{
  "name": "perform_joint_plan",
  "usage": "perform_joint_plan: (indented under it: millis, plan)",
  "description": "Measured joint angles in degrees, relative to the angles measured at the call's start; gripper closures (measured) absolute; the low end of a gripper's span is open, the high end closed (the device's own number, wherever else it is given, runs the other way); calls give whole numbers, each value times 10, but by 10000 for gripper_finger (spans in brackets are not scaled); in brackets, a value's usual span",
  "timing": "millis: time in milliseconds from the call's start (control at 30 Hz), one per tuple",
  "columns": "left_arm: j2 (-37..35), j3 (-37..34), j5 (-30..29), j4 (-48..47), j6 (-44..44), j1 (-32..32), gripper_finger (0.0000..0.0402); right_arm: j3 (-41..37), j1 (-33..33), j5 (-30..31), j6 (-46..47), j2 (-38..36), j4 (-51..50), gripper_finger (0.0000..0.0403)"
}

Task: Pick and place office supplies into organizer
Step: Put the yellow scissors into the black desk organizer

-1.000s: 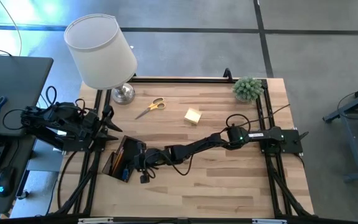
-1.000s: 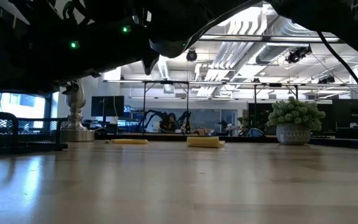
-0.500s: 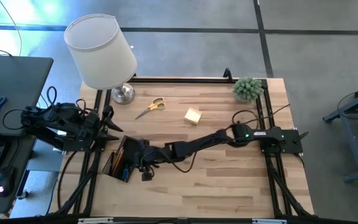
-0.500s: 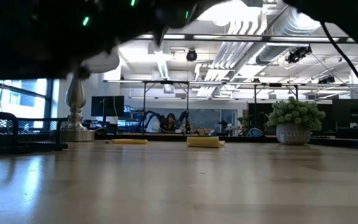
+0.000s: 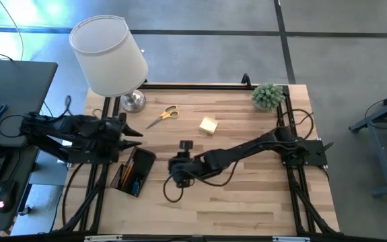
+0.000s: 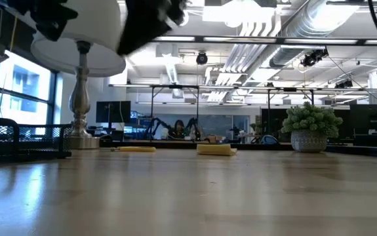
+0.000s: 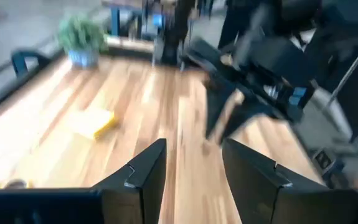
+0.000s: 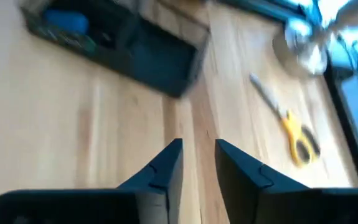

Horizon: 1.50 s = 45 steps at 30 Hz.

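Right gripper (image 5: 182,145) has pulled back from the organizer (image 5: 132,171), fingers apart and empty, drop apparently done; yellow scissors (image 5: 163,115) and sticky-note pad (image 5: 208,125) wait beyond them on the bench

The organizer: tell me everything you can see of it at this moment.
The organizer is a black rectangular mesh-walled tray with divided compartments, lying slanted on the wooden table near its left edge. Pencils and a blue piece show inside; which compartment, I cannot tell. The left gripper hovers just beyond its far end; the right gripper is off to its side, empty. Neither touches it.
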Motion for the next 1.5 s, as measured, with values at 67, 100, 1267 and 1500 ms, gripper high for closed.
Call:
perform_joint_plan:
  millis: [67, 100, 1267, 1500]
  plan:
    - [36, 0, 1, 4, -3, 0, 257, -54, -5, -7, 23, -22, 18, 327]
    - [54, 0, 1, 8, -4, 0, 257, -85, -8, -12, 35, -35, 42, 330]
    - [530, 196, 17, -142, 67, 277, 256, -619, 38, 29, 26, -258, 632, 341]
    - [606, 207, 29, -142, 84, 326, 256, -674, 50, 19, -14, -258, 754, 341]
